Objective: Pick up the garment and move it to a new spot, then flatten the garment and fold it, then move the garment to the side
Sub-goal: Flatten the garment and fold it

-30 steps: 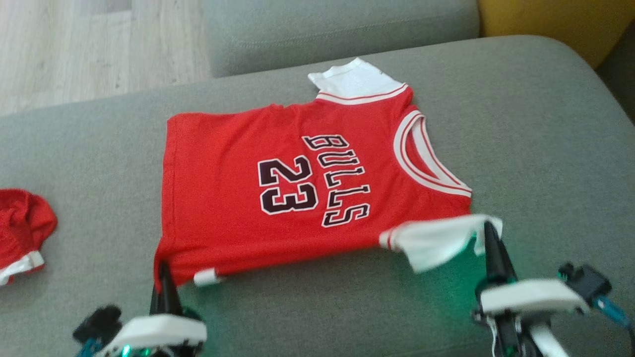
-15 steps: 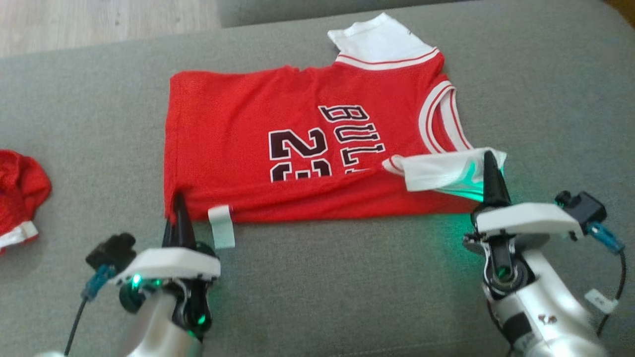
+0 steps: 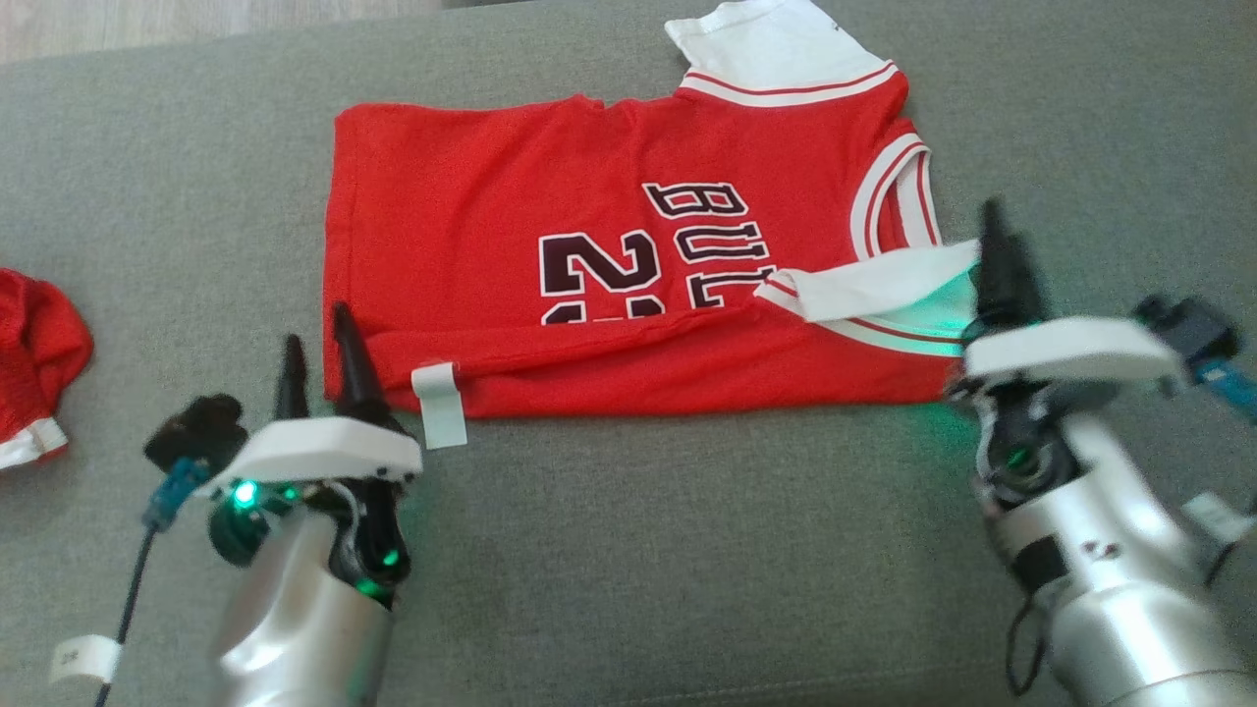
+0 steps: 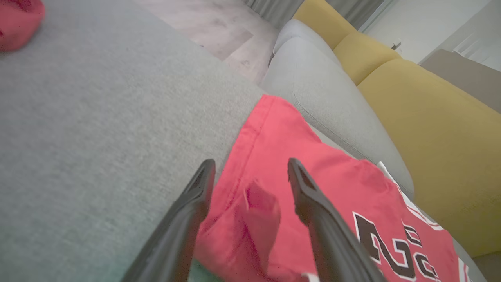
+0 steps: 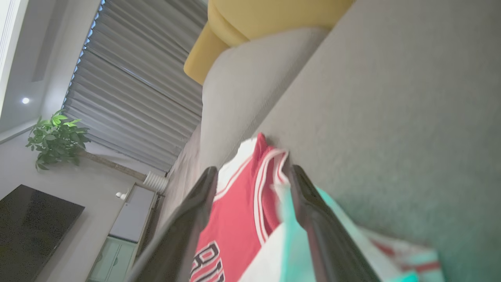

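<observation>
The red garment (image 3: 471, 196) lies on the grey sofa seat (image 3: 687, 550), its near long edge folded over so the black number and letters are half covered. A white care tag (image 3: 439, 403) sticks out of the near fold. My left gripper (image 3: 316, 329) is open at the garment's near left corner; in the left wrist view a loose red corner (image 4: 258, 211) lies between the spread fingers (image 4: 195, 203). My right gripper (image 3: 994, 231) is open beside the folded white sleeve (image 3: 874, 285); its wrist view shows the garment (image 5: 238, 219) between its parted fingers.
A second red cloth with white trim (image 3: 34, 344) lies at the seat's left edge. A grey back cushion (image 4: 325, 102) and yellow cushions (image 4: 422, 117) lie beyond the garment. Wooden floor (image 3: 147, 20) shows at the far left.
The camera has tilted down. Both grippers carried the garment's near edge over onto its middle, folding it, then opened and let go of the hem corner and the sleeve.
</observation>
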Controlling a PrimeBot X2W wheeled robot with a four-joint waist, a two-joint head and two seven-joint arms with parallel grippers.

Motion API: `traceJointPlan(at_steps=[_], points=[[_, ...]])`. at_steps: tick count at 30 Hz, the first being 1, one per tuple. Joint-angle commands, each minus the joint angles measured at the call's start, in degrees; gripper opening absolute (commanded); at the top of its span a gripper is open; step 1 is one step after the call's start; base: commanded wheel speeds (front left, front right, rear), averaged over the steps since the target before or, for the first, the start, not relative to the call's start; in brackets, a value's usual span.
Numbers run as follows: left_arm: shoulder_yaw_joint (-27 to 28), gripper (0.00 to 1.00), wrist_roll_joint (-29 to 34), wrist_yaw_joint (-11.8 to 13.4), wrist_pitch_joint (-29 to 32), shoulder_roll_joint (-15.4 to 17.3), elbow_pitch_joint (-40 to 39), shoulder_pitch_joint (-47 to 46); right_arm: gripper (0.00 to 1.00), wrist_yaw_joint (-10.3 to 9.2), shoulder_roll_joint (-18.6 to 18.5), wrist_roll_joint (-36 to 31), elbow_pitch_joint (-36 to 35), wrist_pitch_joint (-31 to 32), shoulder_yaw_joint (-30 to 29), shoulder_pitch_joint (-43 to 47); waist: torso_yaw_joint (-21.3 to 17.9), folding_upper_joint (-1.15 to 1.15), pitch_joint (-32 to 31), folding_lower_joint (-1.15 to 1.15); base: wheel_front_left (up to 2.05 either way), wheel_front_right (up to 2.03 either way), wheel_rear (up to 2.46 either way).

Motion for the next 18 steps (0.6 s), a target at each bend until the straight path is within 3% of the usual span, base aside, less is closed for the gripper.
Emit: traceJointPlan(at_steps=[1, 4, 10, 14, 18], points=[[2.08, 1.00, 1.23, 0.29, -0.30, 1.07, -2.09, -1.01, 1.00, 0.19, -0.49, -1.53, -2.27, -0.72, 0.11, -1.85, 0.05, 0.00, -0.06, -0.01, 0.00, 0.00, 0.00], [5.05, 1.00, 9.20, 1.67, -0.30, 1.07, -7.30, 1.03, 1.00, 0.19, -0.14, -10.19, -6.37, -0.73, -5.44, -0.26, 0.28, 0.00, -0.57, -0.01, 0.00, 0.00, 0.00], [6.46, 1.00, 25.21, 2.61, -0.30, 1.07, -13.54, 8.08, 1.00, 0.19, 0.57, -32.98, -12.56, -0.74, -9.83, 6.41, 0.66, 0.00, -2.78, -0.01, 0.00, 0.00, 0.00], [5.81, 1.00, 32.04, 2.88, -0.30, 1.07, -15.26, 12.70, 1.00, 0.19, 1.76, -43.43, -14.82, -0.75, -12.67, 11.27, 1.19, 0.00, -5.25, -0.01, 0.00, 0.00, 0.00], [5.78, 1.00, 34.78, 3.51, -0.30, 1.07, -16.36, 17.29, 1.00, 0.19, 2.59, -49.37, -15.60, -0.75, -14.27, 16.01, 1.79, 0.00, -8.25, -0.01, 0.00, 0.00, 0.00]])
